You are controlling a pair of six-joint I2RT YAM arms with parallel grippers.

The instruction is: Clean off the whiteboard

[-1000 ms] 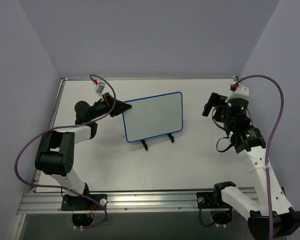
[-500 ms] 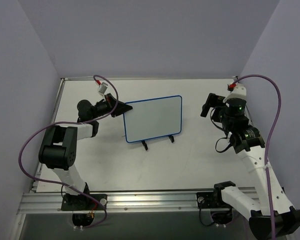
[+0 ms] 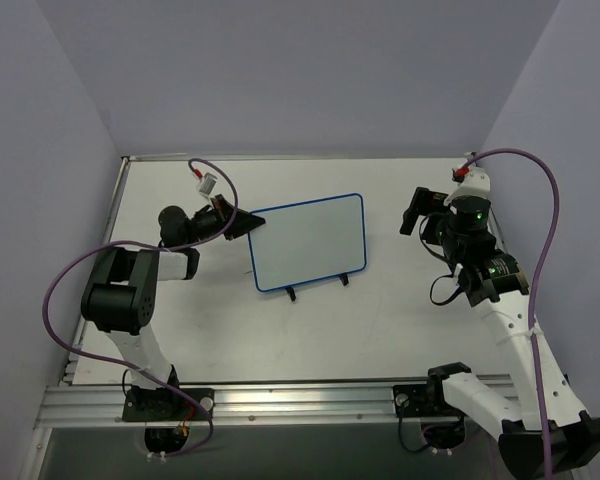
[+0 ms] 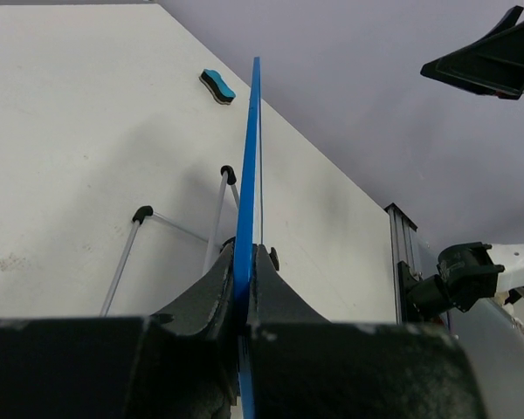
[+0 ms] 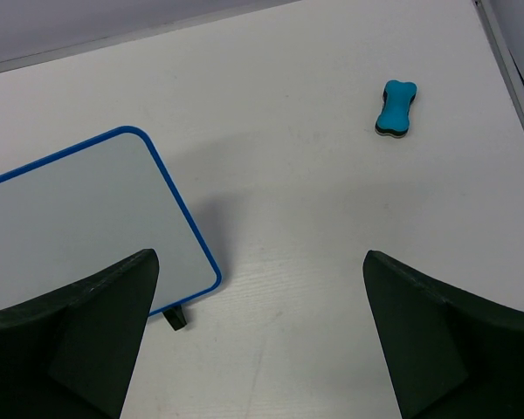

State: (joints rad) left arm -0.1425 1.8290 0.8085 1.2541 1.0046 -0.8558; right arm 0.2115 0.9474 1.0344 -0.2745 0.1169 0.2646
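Overhead view: a whiteboard point(image 3: 308, 243) stands near the middle of a matte white counter point(image 3: 380, 330), between two robot arms. It is a blank white rectangle in a thin blue frame with rounded corners, on two small black feet point(image 3: 292, 293).

The left gripper point(image 3: 242, 222) meets the board's upper left corner. The left wrist view looks along the board edge-on, so it appears as a thin blue line point(image 4: 251, 157). The left gripper point(image 4: 243, 262) is clamped on that frame, its black fingers point(image 4: 211, 292) pressed to both sides. Thin wire legs with black tips show here too.

The right gripper point(image 3: 417, 210) hovers to the right of the board, well apart from it. In its own view the right gripper point(image 5: 258, 262) is spread wide, holding nothing, with bare counter below.

Only the wrist views show a small blue bone-shaped eraser point(image 5: 395, 108) with a dark underside. It lies flat, well apart from the board's corner point(image 5: 79, 218), with open counter between them. A metal rail point(image 5: 506, 61) runs along the counter's edge beside the eraser.
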